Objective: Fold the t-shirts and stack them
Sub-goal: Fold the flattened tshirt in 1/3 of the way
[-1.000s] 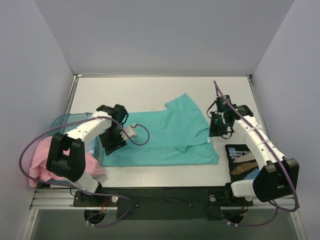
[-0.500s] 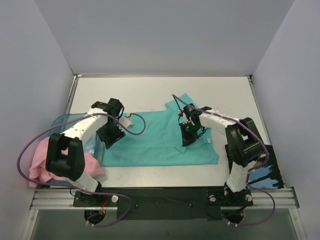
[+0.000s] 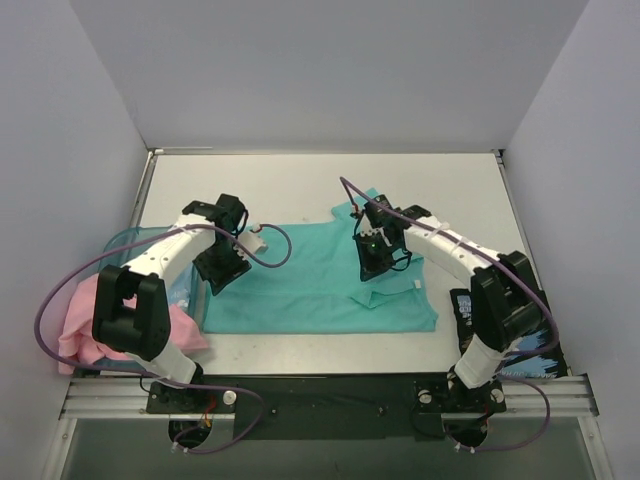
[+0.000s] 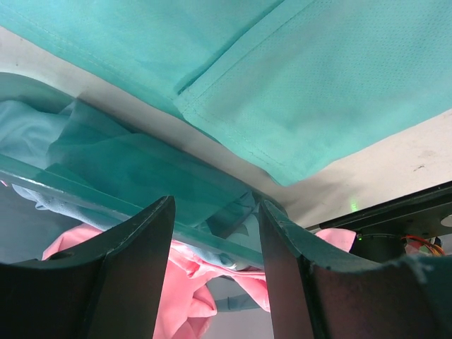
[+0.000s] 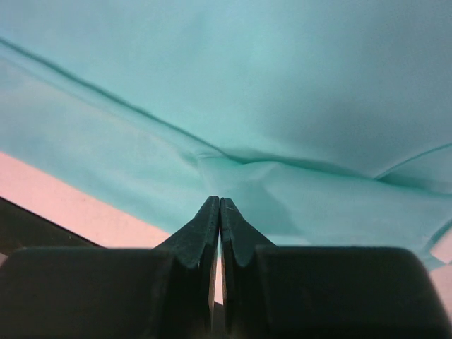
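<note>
Right gripper (image 5: 219, 203) was clenched, tips together above the teal t-shirt (image 5: 296, 92). Holding nothing. Vs 1 s ago, that arm had swung in from the shirt's right edge to mid-shirt, by the folded-in sleeve near the collar, & was still moving. I'd read that as the grasp yet to be made. Left gripper (image 4: 215, 206) hung released, jaws apart, over the rim of the blue tub (image 4: 141, 180); the teal shirt's left corner lay just beyond, untouched. Shirt lay mostly flat on the desk (image 3: 300, 185). Pink t-shirt (image 3: 85, 320) spilled from the tub at far left, not yet folded.
</note>
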### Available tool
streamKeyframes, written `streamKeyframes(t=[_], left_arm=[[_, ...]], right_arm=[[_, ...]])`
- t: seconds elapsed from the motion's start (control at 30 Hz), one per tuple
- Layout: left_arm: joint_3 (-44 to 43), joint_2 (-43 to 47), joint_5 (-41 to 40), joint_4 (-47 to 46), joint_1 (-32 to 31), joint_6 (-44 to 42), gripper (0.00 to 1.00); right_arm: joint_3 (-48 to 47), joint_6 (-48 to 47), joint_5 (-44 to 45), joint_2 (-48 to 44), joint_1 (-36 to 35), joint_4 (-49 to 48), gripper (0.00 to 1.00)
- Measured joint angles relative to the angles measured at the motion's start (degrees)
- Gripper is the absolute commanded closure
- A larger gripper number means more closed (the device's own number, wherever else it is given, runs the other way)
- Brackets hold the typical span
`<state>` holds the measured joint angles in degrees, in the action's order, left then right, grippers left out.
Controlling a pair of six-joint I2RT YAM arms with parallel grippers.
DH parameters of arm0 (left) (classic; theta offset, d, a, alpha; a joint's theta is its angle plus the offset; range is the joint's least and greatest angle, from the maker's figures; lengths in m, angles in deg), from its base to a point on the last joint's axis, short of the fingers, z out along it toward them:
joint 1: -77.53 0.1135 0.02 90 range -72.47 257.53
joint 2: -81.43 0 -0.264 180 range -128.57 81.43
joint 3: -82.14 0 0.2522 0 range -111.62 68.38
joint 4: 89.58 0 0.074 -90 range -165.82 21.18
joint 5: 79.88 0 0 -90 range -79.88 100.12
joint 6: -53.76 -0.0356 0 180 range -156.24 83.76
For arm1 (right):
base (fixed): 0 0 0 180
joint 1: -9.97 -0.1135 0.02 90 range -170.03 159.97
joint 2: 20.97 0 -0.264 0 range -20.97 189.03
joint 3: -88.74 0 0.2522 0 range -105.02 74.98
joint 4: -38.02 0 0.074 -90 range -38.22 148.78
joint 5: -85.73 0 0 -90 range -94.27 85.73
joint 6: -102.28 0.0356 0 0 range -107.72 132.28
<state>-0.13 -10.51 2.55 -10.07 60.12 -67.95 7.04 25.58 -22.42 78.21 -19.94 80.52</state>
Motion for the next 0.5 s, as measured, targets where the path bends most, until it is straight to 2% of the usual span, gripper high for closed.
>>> streamKeyframes(t=[0.2,0.5], left_arm=[[0.00,0.00,-0.20,0.00,0.17,-0.07,0.39],[-0.15,0.00,-0.26,0.11,0.26,-0.26,0.39]], right_arm=[[0.07,-0.35,1.46,-4.72,-2.10,1.95,1.00],[1.95,-0.70,2.99,6.91,-5.62,2.47,1.00]])
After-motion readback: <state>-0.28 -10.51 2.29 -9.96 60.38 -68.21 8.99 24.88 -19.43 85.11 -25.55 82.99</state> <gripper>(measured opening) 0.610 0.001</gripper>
